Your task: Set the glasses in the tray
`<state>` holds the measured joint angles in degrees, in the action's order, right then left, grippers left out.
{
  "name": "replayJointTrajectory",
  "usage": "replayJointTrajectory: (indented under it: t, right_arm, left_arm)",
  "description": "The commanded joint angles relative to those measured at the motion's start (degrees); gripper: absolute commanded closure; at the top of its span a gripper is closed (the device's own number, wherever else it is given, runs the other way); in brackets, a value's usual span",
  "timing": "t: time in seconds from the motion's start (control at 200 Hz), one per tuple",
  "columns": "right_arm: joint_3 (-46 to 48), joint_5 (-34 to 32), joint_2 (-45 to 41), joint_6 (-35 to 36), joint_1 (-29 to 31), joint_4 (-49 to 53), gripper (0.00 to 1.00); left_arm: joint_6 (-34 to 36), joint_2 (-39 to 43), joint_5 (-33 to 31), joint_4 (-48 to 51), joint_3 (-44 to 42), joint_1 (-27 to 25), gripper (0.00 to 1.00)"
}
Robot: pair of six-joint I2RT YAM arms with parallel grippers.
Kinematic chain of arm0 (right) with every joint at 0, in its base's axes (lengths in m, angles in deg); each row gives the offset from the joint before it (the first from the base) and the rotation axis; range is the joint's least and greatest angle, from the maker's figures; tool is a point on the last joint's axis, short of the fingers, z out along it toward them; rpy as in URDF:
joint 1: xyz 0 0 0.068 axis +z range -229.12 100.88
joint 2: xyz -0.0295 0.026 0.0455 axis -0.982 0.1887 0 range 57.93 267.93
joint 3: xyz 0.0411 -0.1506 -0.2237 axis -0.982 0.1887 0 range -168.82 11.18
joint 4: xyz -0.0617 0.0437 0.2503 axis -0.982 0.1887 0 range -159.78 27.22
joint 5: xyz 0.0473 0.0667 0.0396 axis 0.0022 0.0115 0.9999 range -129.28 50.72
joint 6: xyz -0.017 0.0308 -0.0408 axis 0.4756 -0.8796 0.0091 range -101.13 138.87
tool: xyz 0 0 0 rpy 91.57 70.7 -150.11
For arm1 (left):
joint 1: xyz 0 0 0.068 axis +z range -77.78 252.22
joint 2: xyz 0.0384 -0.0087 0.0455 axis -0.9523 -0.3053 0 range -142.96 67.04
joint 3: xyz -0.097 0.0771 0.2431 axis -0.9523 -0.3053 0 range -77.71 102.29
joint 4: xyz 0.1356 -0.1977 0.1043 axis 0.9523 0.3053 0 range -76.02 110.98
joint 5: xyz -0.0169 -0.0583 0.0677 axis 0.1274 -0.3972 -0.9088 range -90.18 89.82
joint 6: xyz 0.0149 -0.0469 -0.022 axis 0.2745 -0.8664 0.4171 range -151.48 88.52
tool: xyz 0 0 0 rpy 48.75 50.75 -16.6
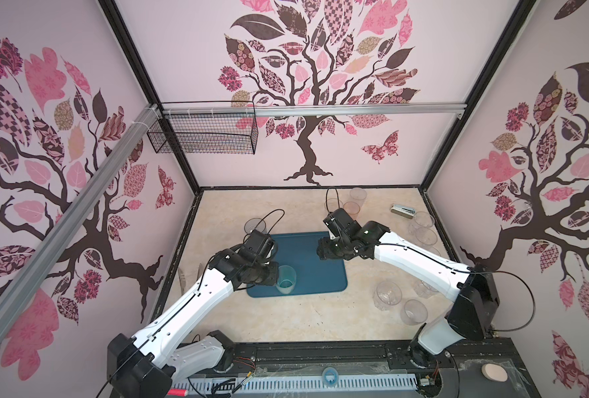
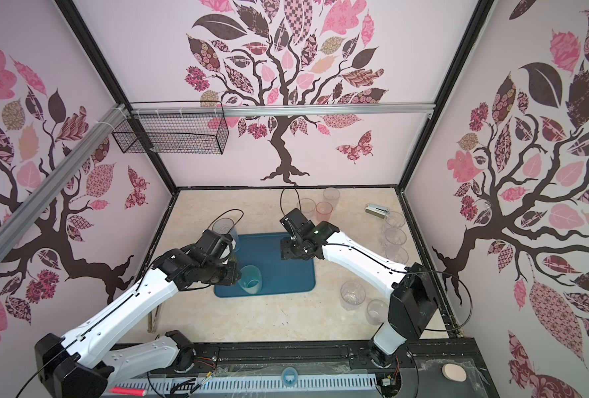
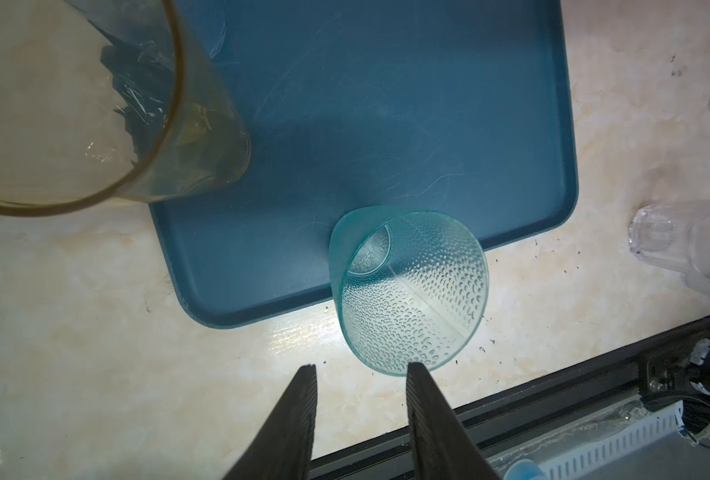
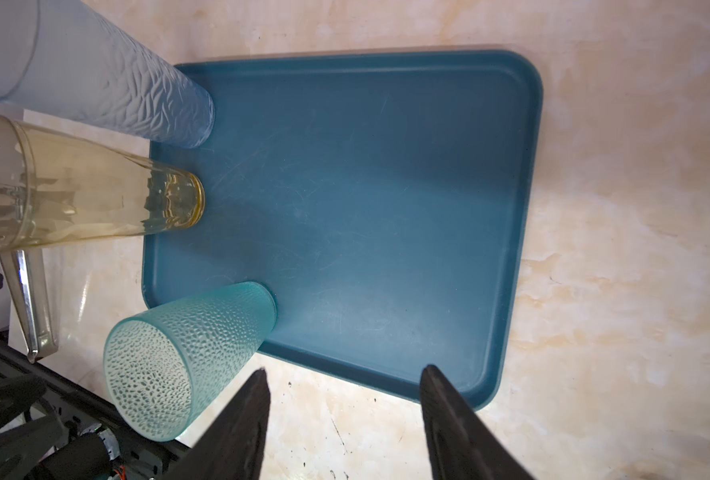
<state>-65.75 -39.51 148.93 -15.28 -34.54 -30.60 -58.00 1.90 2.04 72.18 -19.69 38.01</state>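
- Pale pink walls (image 1: 372,169) all round, covered in brown-and-pink tree decals.
- Black wire basket (image 1: 203,136) hanging off the aluminium rail (image 1: 355,110).
- Beige marbled bench (image 1: 303,320) below.

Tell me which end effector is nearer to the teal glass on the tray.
Left. The left end effector hangs just beside the teal glass, at its rim; the right end effector is apart from it, over the tray.

Robot lab cell; black frame (image 1: 133,51), tree-decal walls (image 1: 307,86), aluminium rail (image 1: 320,111), marble-look tabletop (image 1: 303,317), slotted cable duct (image 1: 303,382).
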Motion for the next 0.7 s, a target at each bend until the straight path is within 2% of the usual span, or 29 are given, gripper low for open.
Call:
replayJointTrajectory:
  t: [0.0, 0.295, 0.415, 0.53, 0.695]
  right_arm:
    - [2.5, 0.4, -1.2, -1.0, 0.4, -2.4, 0.39]
    - [5.0, -0.1, -1.9, 0.0, 0.4, -4.0, 0.38]
    - [5.7, 0.2, -1.6, 0.1, 0.4, -4.6, 0.37]
    - [6.6, 0.4, -1.4, 0.0, 0.4, -5.5, 0.37]
    - [7.1, 0.5, -0.9, 0.1, 0.4, -5.8, 0.37]
  left_arm:
    - [-0.9, -1.5, 1.0, -0.8, -0.3, -0.1, 0.62]
    - [0.7, -7.1, -3.5, -1.2, -0.4, -0.1, 0.66]
    - [0.4, -8.8, -3.4, -2.8, -0.7, -0.1, 0.68]
    - [0.1, -10.4, -3.7, -5.0, -1.3, -0.1, 0.73]
    - [-0.6, -12.5, -6.2, -5.8, -1.8, -0.1, 0.87]
